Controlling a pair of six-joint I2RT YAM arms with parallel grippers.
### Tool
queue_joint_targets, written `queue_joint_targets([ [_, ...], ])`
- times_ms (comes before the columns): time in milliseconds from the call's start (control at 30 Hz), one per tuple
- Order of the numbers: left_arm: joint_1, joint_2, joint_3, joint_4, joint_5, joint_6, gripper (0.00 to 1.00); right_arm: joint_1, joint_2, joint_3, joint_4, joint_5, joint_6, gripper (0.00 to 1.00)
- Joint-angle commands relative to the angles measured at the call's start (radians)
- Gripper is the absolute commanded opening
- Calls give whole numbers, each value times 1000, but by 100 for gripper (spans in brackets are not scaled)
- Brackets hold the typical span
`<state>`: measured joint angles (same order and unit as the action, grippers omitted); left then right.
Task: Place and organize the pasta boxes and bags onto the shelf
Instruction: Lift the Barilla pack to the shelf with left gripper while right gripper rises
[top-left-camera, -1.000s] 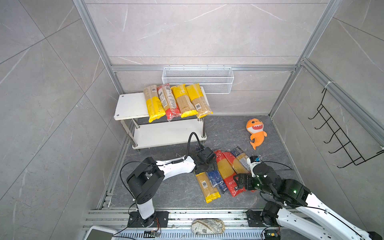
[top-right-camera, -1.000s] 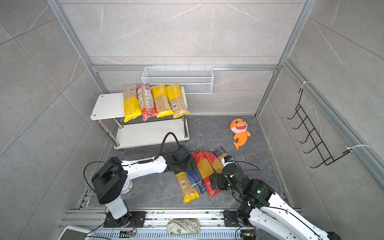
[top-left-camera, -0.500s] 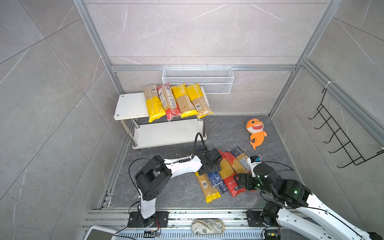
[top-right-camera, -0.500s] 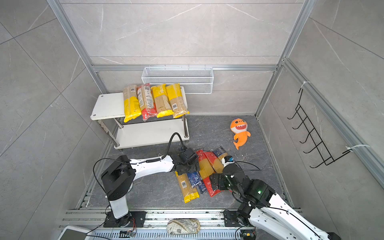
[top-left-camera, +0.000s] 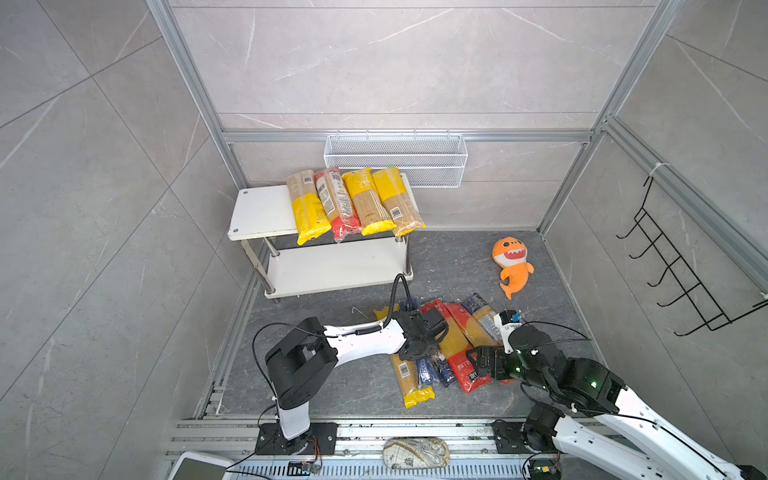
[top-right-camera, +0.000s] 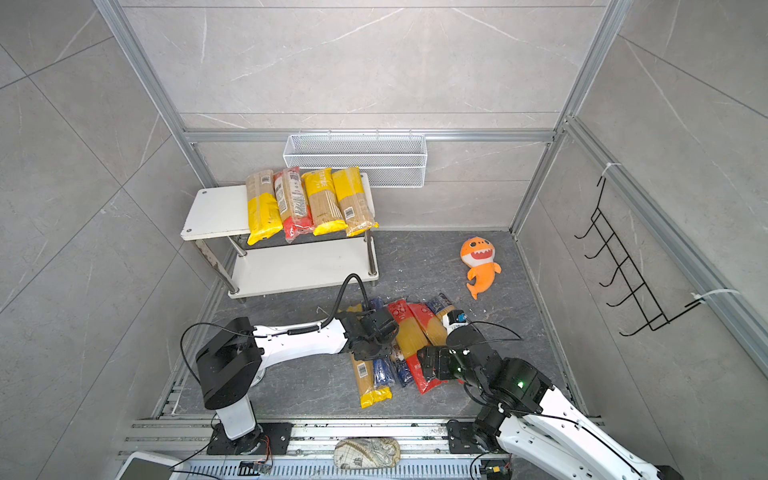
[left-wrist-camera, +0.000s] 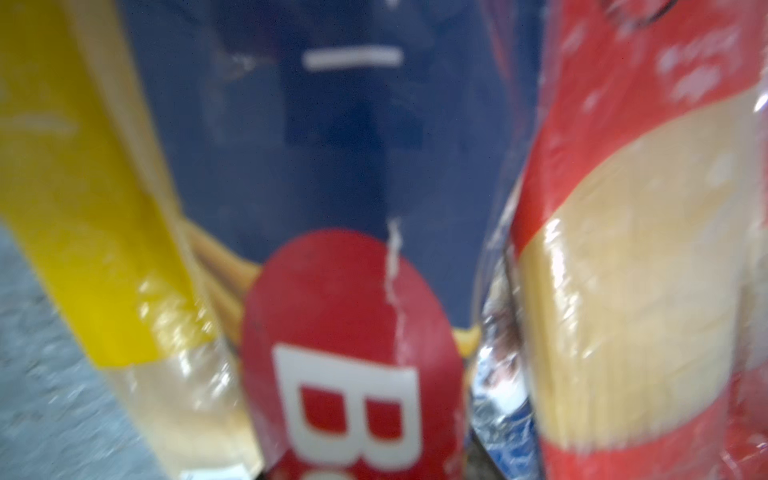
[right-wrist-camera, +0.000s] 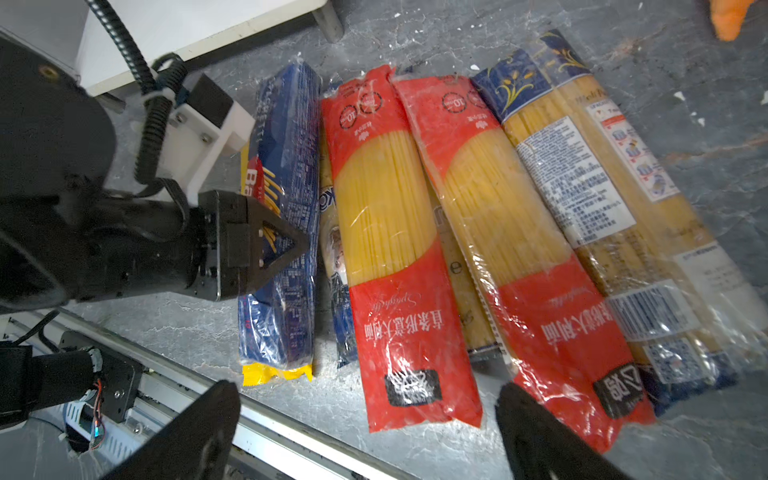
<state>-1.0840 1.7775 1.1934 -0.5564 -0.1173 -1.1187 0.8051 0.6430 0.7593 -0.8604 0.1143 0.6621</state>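
Left wrist — dark-blue pack (left-wrist-camera: 332, 158), red oval logo (left-wrist-camera: 353, 324), blurred

4 spaghetti pks (top-left-camera: 353, 203) on white shelf (top-left-camera: 257, 212) top, loose pks (top-left-camera: 455, 349) on floor

Robot lab test cell, grey stone-look wall panels (top-left-camera: 395, 62) in aluminium framing (top-left-camera: 291, 136), left arm (top-left-camera: 357, 336) and right arm (top-left-camera: 623, 411) bolted to a slotted metal rail (top-left-camera: 361, 430), staged props: shelf (top-left-camera: 257, 212), wire basket (top-left-camera: 395, 160), hook rack (top-left-camera: 681, 274), plush shark (top-left-camera: 513, 262).
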Motion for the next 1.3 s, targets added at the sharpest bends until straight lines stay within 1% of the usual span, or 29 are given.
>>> queue_joint_targets([
  [0, -13, -149, -16, -106, -38, 39, 16, 4, 20, 50, 48, -49, -30, 100],
  [233, -17, -393, -42, -264, -113, 46, 11, 4, 73, 130, 175, -181, -47, 100],
  [300, -17, -474, -23, -348, -155, 50, 11, 4, 109, 169, 202, -211, -49, 100],
  [400, -17, -576, 43, -497, -237, 54, 9, 5, 172, 225, 244, -257, -54, 100],
  [500, -16, -647, 145, -657, -316, 65, 8, 4, 246, 296, 287, -302, -60, 100],
  [567, -16, -667, 233, -770, -373, 72, 8, 5, 304, 355, 308, -326, -68, 100],
  [667, -15, -661, 384, -907, -451, 92, 8, 6, 385, 437, 333, -347, -80, 100],
  [800, 10, -596, 618, -1053, -535, 149, 9, 6, 484, 547, 349, -363, -101, 100],
  [867, 63, -556, 733, -1076, -529, 224, 9, 8, 530, 598, 354, -370, -110, 100],
  [933, 179, -520, 832, -1054, -477, 336, 10, 11, 590, 659, 354, -380, -124, 100],
  [1000, 318, -482, 913, -1020, -372, 440, 10, 14, 650, 728, 352, -391, -136, 100],
  [1067, 416, -446, 989, -1001, -304, 503, 10, 16, 706, 800, 342, -399, -150, 100],
  [1133, 485, -400, 1071, -1001, -276, 548, 10, 21, 765, 877, 322, -401, -168, 100],
  [1267, 589, -296, 1268, -1021, -272, 645, 11, 23, 867, 1022, 286, -417, -200, 100],
])
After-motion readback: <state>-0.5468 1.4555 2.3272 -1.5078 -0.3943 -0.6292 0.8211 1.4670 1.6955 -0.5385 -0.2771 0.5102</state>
